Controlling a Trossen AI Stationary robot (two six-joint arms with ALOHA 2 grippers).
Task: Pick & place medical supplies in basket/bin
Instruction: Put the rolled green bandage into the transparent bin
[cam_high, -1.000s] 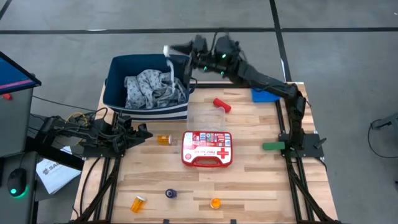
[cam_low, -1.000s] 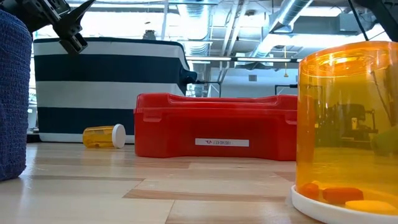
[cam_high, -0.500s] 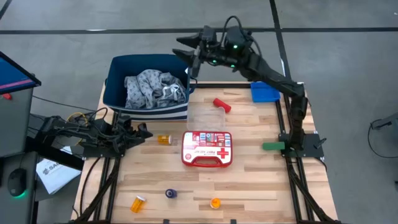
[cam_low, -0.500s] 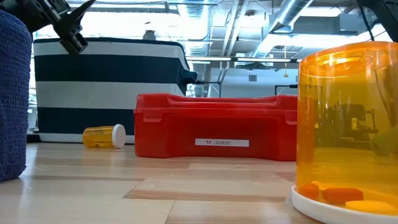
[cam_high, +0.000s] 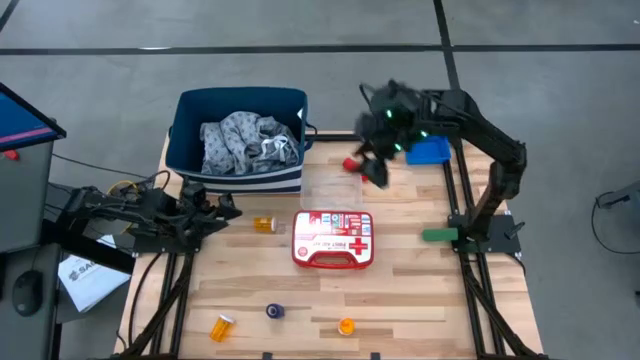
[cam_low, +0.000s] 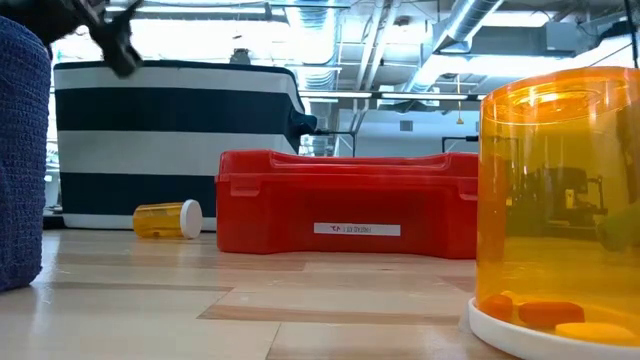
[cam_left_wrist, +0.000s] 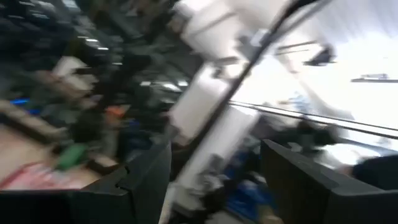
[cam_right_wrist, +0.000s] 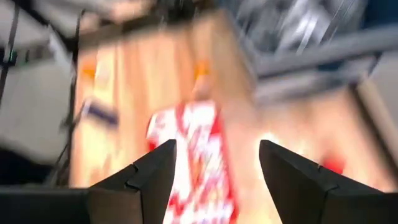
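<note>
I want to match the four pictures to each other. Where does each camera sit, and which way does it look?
High view: above the table, looking straight down; both arms show, right gripper above the red cylinder, left gripper at the left edge.
Low view: at table height, looking level across; a dark gripper part shows at top left.
Left wrist view: on the left wrist, looking past its own open fingers; blurred.
Right wrist view: on the right wrist, looking down past its open fingers.
Shared: the first-aid case shows in high, low and right wrist views.
</note>
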